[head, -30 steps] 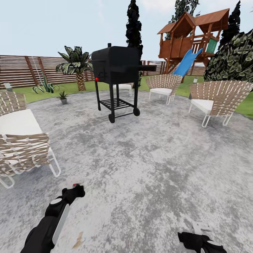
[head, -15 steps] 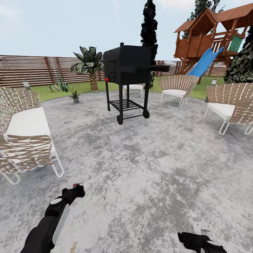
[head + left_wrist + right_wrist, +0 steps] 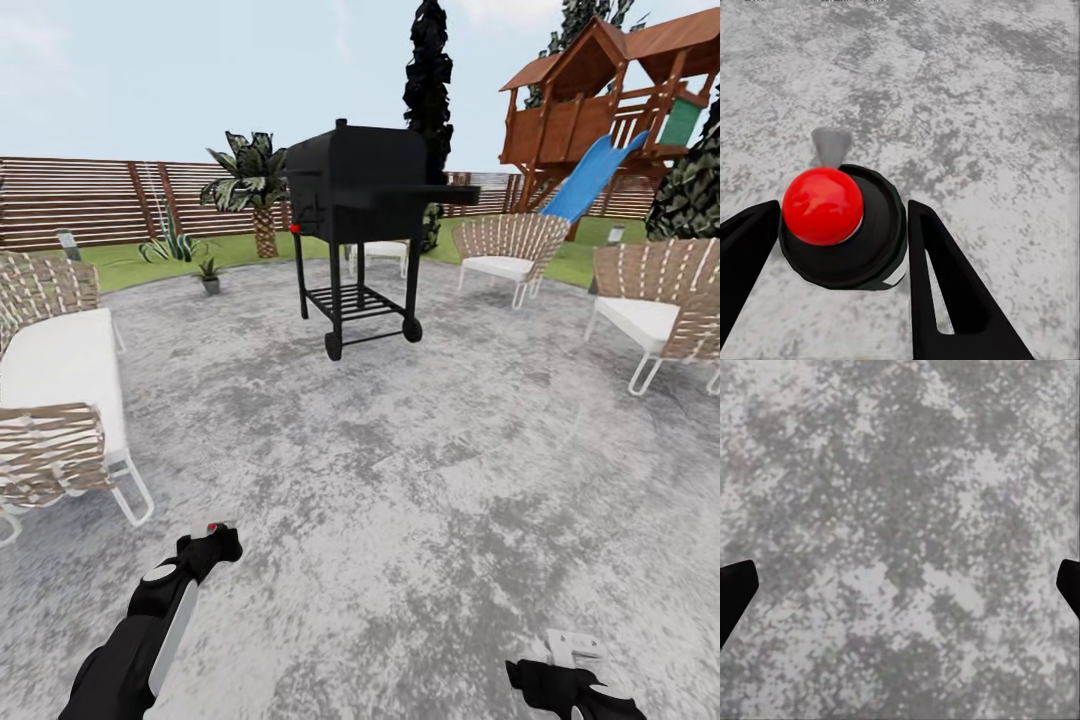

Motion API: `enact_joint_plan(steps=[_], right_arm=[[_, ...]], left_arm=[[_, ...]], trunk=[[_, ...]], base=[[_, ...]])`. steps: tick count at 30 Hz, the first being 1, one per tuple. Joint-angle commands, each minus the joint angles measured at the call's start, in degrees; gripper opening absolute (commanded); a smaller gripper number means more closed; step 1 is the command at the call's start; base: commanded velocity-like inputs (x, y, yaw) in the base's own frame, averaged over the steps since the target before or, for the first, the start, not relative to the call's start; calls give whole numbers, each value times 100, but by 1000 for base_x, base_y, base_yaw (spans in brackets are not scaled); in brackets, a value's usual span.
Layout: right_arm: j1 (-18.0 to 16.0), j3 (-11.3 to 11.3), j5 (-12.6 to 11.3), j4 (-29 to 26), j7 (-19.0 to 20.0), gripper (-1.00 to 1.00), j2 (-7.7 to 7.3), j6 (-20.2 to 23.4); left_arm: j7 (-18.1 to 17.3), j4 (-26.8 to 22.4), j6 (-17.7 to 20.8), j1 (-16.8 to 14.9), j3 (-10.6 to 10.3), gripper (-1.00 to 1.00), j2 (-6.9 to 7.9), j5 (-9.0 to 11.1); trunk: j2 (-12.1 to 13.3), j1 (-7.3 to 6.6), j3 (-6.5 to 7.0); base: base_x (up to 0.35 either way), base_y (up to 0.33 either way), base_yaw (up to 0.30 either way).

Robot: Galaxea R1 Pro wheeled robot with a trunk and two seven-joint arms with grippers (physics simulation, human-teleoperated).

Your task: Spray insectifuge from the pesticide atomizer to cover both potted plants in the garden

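My left gripper point(image 3: 844, 208) is shut on the pesticide atomizer point(image 3: 874, 251), a dark bottle with a red top and a grey nozzle, its black fingers point(image 3: 937, 270) against both sides. In the head view that gripper point(image 3: 212, 540) hangs low at the left over the stone patio point(image 3: 400, 470), the atomizer's red top point(image 3: 212, 527) just showing. One potted plant point(image 3: 209, 273), a small green rosette in a grey pot, stands at the patio's far left edge. My right gripper point(image 3: 566, 650) is open and holds nothing; its fingertips point(image 3: 735, 589) sit wide apart over bare stone.
A black wheeled grill point(image 3: 355, 215) stands mid-patio ahead. Wicker chairs sit at the left point(image 3: 55, 400), far centre point(image 3: 505, 250) and right point(image 3: 660, 305). Behind the lawn are a striped agave point(image 3: 172, 243), a palm point(image 3: 250, 190), the slatted fence point(image 3: 90, 200) and a wooden playhouse with blue slide point(image 3: 600, 120).
The whole head view has shifted: the camera turned left, then crept forward, so grill and chairs slid across the picture. Both arms kept their places, the left still gripping the atomizer.
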Motion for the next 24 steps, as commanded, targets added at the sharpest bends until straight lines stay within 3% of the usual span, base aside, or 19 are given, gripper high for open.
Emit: enact_joint_plan(steps=[1, 24], right_arm=[[-2, -2, 5, -5, 3, 100, -1, 26], [-2, 3, 5, 3, -16, 100, -1, 26]], left_arm=[[11, -8, 34, -3, 1, -100, 0, 46], [10, -8, 34, -3, 1, -100, 0, 55]], trunk=[[-2, 1, -6], [-2, 1, -7]], base=[[246, -215, 174], [246, -200, 250]])
